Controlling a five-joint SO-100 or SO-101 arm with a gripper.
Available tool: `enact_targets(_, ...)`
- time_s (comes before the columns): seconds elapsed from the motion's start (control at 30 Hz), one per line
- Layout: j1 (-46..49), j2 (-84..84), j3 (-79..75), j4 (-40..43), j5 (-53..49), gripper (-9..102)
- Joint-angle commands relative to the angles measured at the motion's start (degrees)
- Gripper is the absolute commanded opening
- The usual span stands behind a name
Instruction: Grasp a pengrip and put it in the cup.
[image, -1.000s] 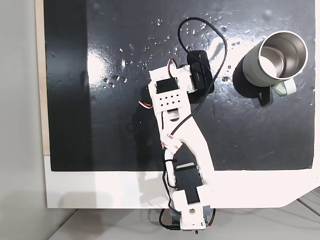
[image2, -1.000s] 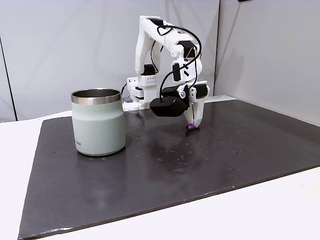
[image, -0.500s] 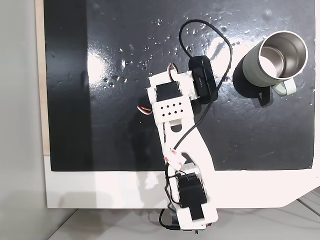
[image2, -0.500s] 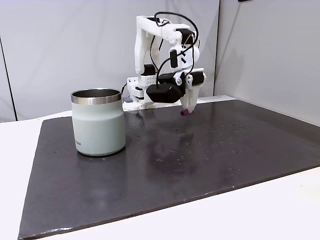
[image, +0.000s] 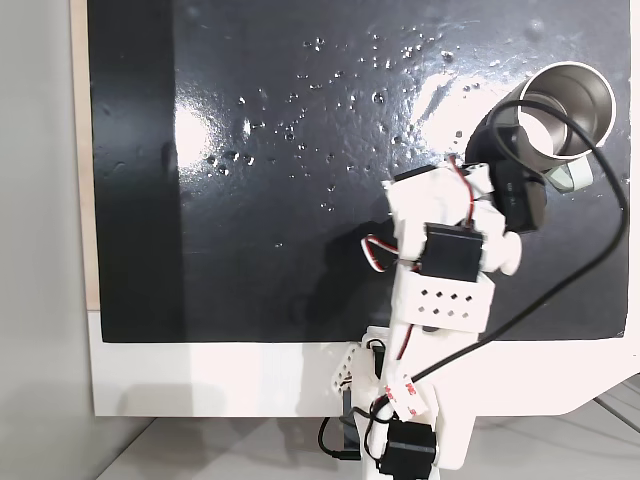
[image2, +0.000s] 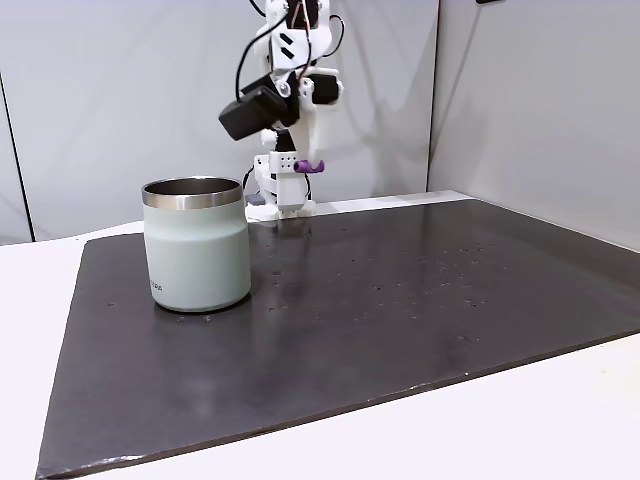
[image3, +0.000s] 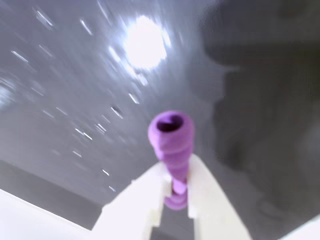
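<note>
In the wrist view, the light-purple ribbed pengrip (image3: 171, 136) sticks out from between my gripper's (image3: 176, 169) white fingers (image3: 142, 197), which are shut on its lower end. In a fixed view from the side, my gripper (image2: 311, 160) holds the pengrip (image2: 308, 166) high in the air, behind and to the right of the cup (image2: 196, 245). The cup is pale grey-green with a steel rim and stands upright on the mat. In a fixed view from above, the cup (image: 575, 88) sits at the top right, with the arm (image: 445, 265) just below and left of it.
A glossy black mat (image: 250, 200) covers most of the white table (image: 200, 380), and in the side view the mat (image2: 400, 310) stretches wide to the right. The arm's black cable (image: 590, 270) loops across the cup's mouth. Grey walls stand behind.
My gripper has lifted the pengrip off the mat and swung with it toward the cup, rightward in the view from above and up and leftward in the side view.
</note>
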Motion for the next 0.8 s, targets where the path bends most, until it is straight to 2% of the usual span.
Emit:
enact_targets(0.0, 7.21, 1.05, -8.79, -1.23, -5.36, 0)
enact_targets(0.2, 14.50, -6.50, -19.69, -5.89, -8.61, 0)
enact_targets(0.47, 19.16, -23.20, -38.85, -6.50, -8.09, 0)
enact_targets(0.77, 21.18, -26.98, -44.12, -9.40, -9.58, 0)
